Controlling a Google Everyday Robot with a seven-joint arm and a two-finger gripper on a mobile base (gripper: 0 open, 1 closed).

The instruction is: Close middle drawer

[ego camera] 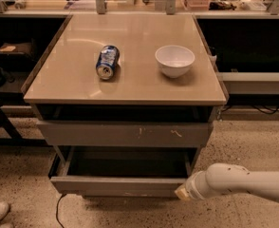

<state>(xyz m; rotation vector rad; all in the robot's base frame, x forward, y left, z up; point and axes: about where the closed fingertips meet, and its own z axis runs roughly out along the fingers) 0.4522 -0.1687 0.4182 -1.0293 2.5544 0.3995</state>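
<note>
Middle drawer open, interior dark; gripper at its front's right end, grip state indiscernible.

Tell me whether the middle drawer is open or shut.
Open. The middle drawer sticks out beyond the scratched drawer front above, its dark inside showing. The gripper is at its front right corner.

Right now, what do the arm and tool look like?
The arm is a smooth cream-white rounded tube with a few small dark dots and a ridged collar near its end. The tool shows as a pale tan tip at the middle drawer front's right end. No cables visible.
</note>
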